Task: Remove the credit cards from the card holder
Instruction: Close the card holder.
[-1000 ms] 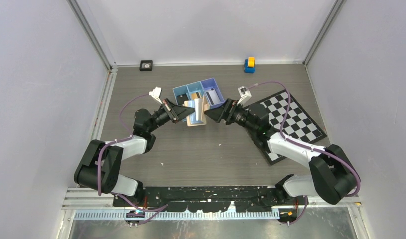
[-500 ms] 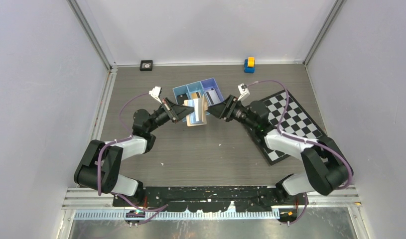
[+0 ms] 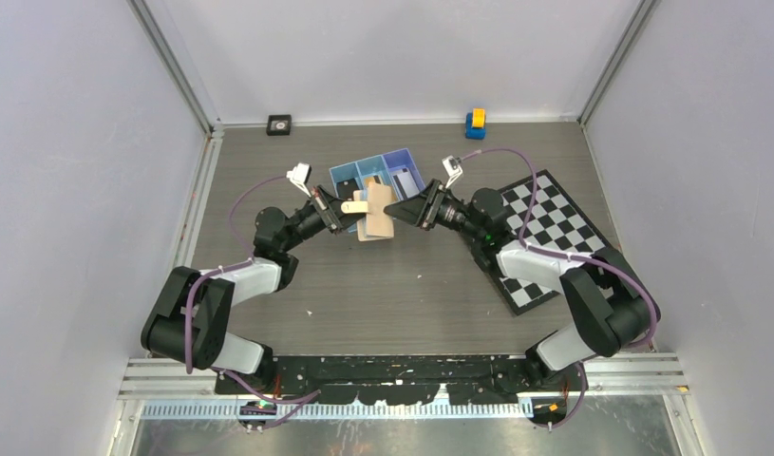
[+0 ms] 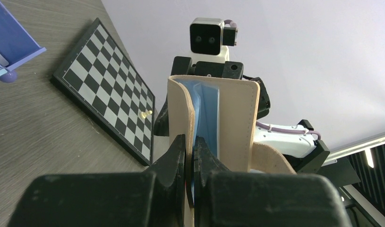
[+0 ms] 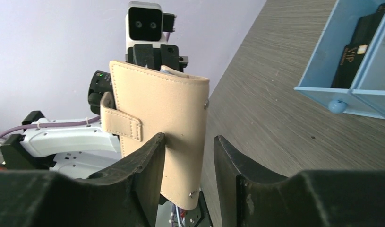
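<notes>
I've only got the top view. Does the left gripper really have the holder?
Observer: Yes. The left wrist camera shows the left gripper shut on one tan flap of the holder.
Operator: And the right one, is it shut?
Observer: No. The right wrist camera shows the right gripper open, a finger on either side of the outer cover, with a gap on one side.
Operator: Any cards showing?
Observer: The left wrist camera shows blue lining inside the part-open fold. I cannot make out a card.
</notes>
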Action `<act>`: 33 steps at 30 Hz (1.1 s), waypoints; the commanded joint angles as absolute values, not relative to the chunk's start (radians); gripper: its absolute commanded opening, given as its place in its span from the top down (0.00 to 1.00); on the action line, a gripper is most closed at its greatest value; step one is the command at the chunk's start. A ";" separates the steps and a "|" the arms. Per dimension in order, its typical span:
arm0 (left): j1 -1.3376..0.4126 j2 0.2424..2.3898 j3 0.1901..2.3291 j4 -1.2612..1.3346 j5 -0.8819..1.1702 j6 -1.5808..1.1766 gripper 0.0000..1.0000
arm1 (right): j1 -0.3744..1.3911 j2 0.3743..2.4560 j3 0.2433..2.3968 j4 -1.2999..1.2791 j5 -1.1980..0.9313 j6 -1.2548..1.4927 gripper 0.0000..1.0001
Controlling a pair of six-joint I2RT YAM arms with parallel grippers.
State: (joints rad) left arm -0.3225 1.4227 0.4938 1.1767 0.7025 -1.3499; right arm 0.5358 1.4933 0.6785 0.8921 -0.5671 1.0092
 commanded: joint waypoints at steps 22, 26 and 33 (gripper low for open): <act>-0.301 1.379 0.476 1.295 0.695 -1.355 0.43 | 0.494 1.494 0.695 0.869 -0.508 1.033 0.78; -0.298 1.377 0.462 1.366 0.691 -1.368 0.37 | 0.489 1.504 0.698 0.858 -0.502 1.041 0.80; -0.298 1.369 0.485 1.257 0.704 -1.321 0.23 | 0.489 1.527 0.707 0.900 -0.545 1.062 0.81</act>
